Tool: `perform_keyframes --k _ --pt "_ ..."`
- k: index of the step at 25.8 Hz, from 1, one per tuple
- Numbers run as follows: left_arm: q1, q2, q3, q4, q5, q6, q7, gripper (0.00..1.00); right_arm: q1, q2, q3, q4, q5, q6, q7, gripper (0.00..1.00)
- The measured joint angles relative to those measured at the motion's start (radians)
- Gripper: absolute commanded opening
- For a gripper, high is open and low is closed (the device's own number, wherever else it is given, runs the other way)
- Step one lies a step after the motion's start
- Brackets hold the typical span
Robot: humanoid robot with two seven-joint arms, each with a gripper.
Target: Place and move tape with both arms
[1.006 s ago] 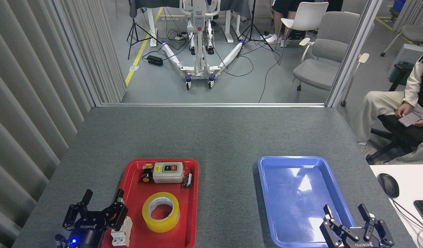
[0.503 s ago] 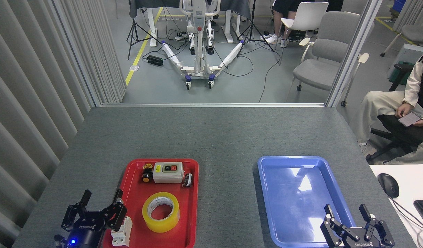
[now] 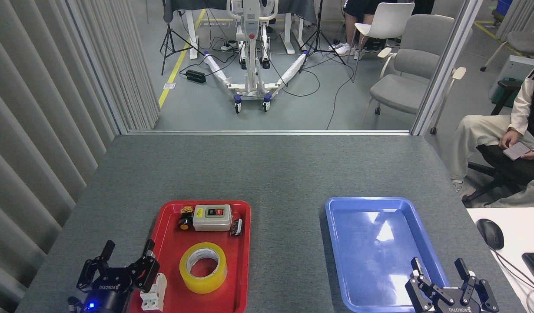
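While the tape (image 3: 203,267) lay flat on its side in the near half of the red tray (image 3: 243,261), neither of my arms had touched it. My left gripper (image 3: 127,254) hovered low at the tray's left edge, jaws spread wide and holding nothing, with a small white block (image 3: 154,294) just beside its right finger. Over on the other side, my right gripper (image 3: 439,268) sat at the near right corner of the blue tray (image 3: 336,243), jaws likewise parted and empty. That blue tray held nothing I could see. At the far end of the red tray stood the grey switch box (image 3: 212,217), flanked by a small yellow-and-black part (image 3: 185,219) and a dark clip-like piece (image 3: 237,227), all clear of the roll.

By my reading, this was the very start: the approach to the pick, nothing lifted yet. The next move, I judged, called for my left jaws to swing right over the roll and straddle its wall, one finger inside the white core and one outside, without nudging the white block on the way
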Motion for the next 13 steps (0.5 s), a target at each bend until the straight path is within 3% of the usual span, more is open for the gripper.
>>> perform_keyframes --k 4,9,13 --pt "-0.011 0.018 -0.001 -0.012 0.004 0.000 -0.065 0.99 -0.001 0.007 0.000 0.008 -0.001 -0.007 -0.002 1.00" --pt "-0.061 0.043 0.000 -0.067 0.025 -0.002 -0.435 0.99 -0.004 0.010 -0.003 0.010 -0.006 -0.026 -0.002 1.00" --pt "-0.105 0.042 0.000 -0.093 0.125 0.003 -0.605 0.99 -0.005 0.010 -0.010 0.012 -0.009 -0.050 -0.004 1.00"
